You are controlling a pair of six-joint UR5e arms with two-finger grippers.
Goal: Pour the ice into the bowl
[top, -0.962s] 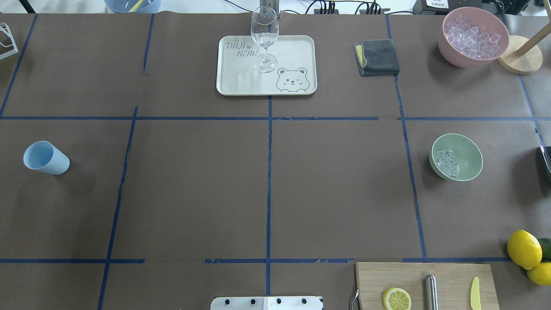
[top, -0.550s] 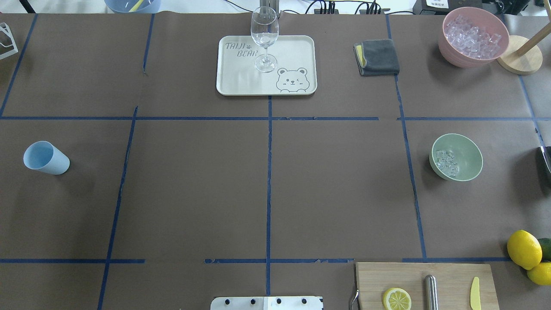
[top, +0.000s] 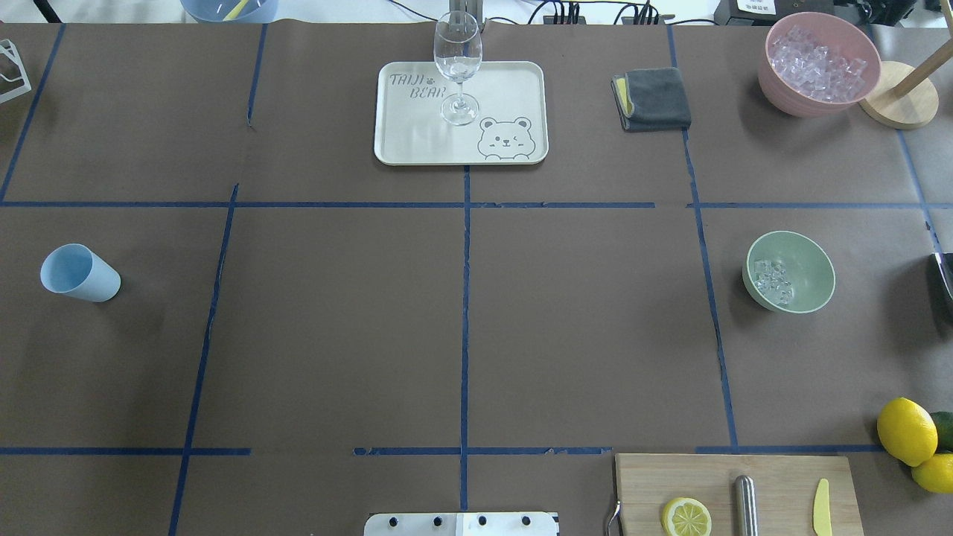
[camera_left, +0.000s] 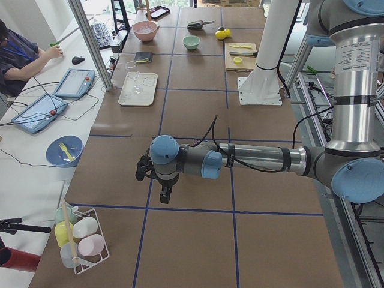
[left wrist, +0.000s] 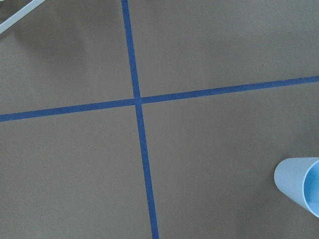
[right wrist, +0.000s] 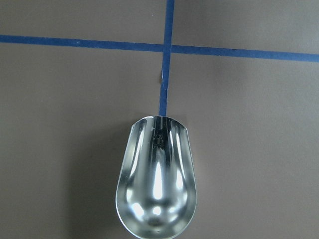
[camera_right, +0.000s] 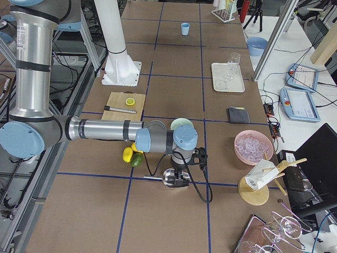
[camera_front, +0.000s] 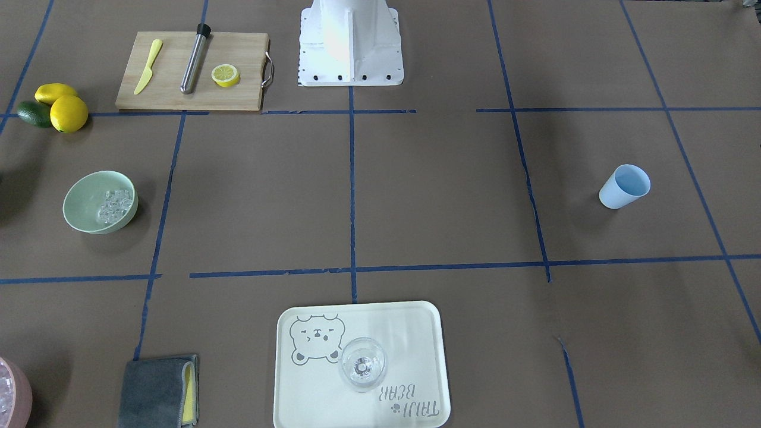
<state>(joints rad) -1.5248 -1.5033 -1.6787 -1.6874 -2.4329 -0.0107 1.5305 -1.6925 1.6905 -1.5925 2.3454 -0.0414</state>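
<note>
- Jaws of both arms: how far they are parted cannot be told; the left gripper (camera_left: 164, 195) and right gripper (camera_right: 179, 171) point down at the worktop (top: 335, 335).
- One small heap of ice (top: 772, 281) lies inside the single green bowl (top: 811, 257), on the robot's right side.
- Both forearms stretch out level, low over the worktop.
- One metal scoop (right wrist: 156, 184) shows beneath the right gripper; one blue cup (top: 80, 273) stands well apart, far left.

two whole lemons (camera_front: 69, 113), one lime (camera_front: 32, 114) — one blue cup (camera_front: 623, 186)
</note>
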